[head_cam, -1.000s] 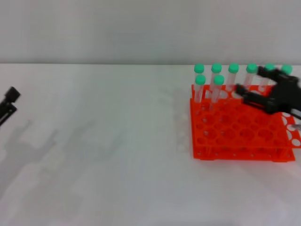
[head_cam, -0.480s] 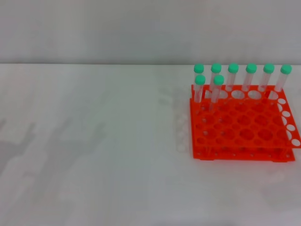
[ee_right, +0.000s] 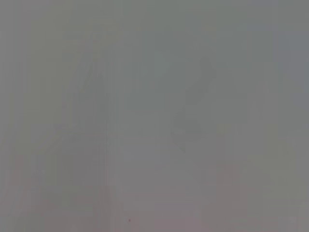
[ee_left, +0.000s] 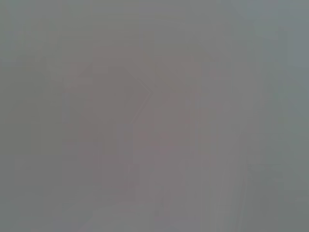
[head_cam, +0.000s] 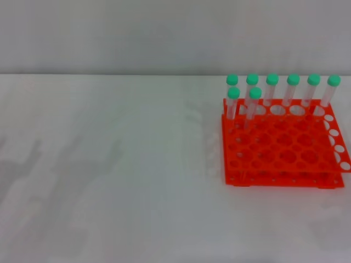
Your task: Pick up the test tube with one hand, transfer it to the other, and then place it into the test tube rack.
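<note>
The orange-red test tube rack (head_cam: 282, 150) stands on the white table at the right in the head view. Several clear test tubes with green caps stand upright in it: a row along its far edge, for example one (head_cam: 292, 89), and two in the second row at its left end, one of them (head_cam: 254, 103). I cannot tell which one is the task's tube. Neither gripper shows in the head view. The left wrist and right wrist views show only blank grey, with no fingers and no objects.
The white table (head_cam: 109, 181) spreads left of and in front of the rack. A pale wall (head_cam: 164, 33) rises behind the table's far edge. Faint arm shadows lie on the table at the left.
One second ago the right gripper was over the rack's right end and the left gripper at the left edge. Both have since left the head view. The tubes stand unchanged.
</note>
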Controlling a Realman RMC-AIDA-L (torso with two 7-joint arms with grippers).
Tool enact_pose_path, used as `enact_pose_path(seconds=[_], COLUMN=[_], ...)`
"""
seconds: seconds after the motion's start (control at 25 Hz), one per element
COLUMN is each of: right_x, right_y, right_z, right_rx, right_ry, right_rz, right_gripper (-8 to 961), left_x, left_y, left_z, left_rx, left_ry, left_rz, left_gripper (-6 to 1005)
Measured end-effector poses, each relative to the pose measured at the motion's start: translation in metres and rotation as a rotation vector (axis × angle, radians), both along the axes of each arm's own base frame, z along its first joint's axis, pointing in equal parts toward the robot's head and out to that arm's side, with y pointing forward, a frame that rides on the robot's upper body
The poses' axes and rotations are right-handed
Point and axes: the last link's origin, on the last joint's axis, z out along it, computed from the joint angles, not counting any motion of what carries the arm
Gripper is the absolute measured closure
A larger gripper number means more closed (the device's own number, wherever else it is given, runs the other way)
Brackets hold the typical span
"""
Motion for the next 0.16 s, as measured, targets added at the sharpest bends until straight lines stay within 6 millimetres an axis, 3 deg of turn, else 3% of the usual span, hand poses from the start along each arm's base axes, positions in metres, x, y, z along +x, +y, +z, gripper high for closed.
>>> enact_pose_path(seconds=[0.16], right_x=[0.0008], right_y=[-0.0005], right_z=[-0.0005], right_rx=[0.006], right_ry=[0.011], right_rz=[-0.009], right_gripper=[111], left_x=[0.0026], left_y=[0.0038], left_z=[-0.0051], left_rx=[-0.007], left_ry=[-0.004], left_rz=[-0.001], left_gripper=[111])
